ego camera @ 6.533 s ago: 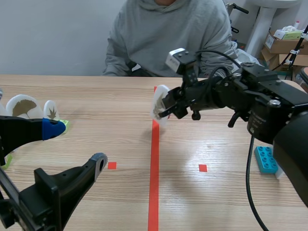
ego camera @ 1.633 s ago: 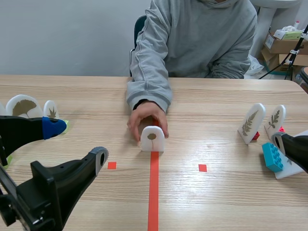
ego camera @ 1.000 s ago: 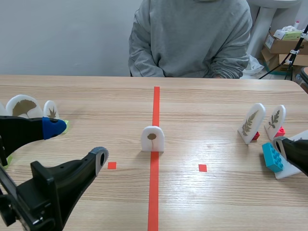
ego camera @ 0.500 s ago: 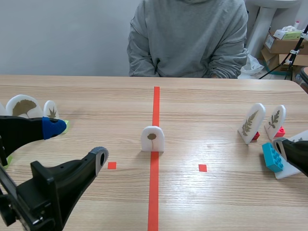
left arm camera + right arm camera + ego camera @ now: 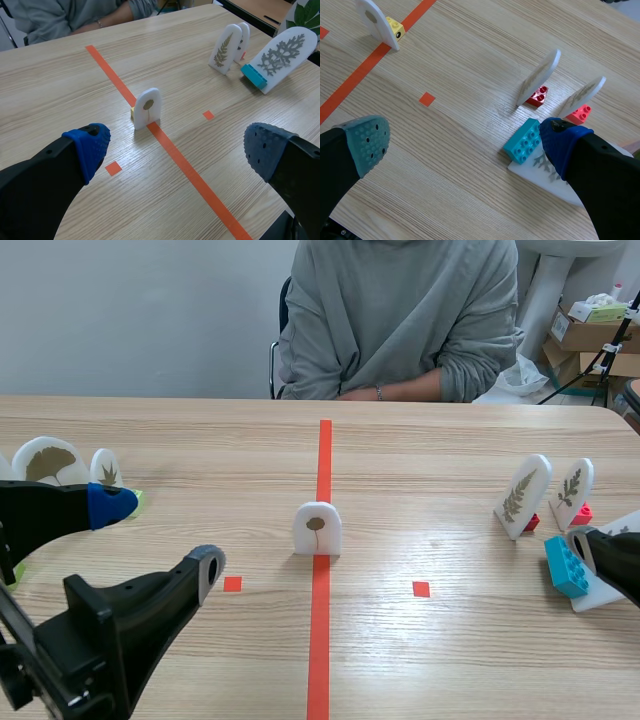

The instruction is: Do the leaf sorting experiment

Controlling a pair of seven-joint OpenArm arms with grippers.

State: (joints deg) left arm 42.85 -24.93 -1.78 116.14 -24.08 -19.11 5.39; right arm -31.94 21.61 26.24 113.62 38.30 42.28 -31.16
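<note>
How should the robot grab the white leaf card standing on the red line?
Probably from above, pinching the leaf card near its arched top, one finger on each flat face: it stands thin and upright, a yellow brick behind its foot.

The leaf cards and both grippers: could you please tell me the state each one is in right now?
Centre leaf card: upright, ungripped.
Inner fern card: standing, ungripped.
Outer fern card: standing, ungripped.
Large leaf card: tipped back against its teal brick.
Ginkgo card: upright.
Small leaf card: upright.
Left gripper: open, empty.
Right gripper: open, empty.
</note>
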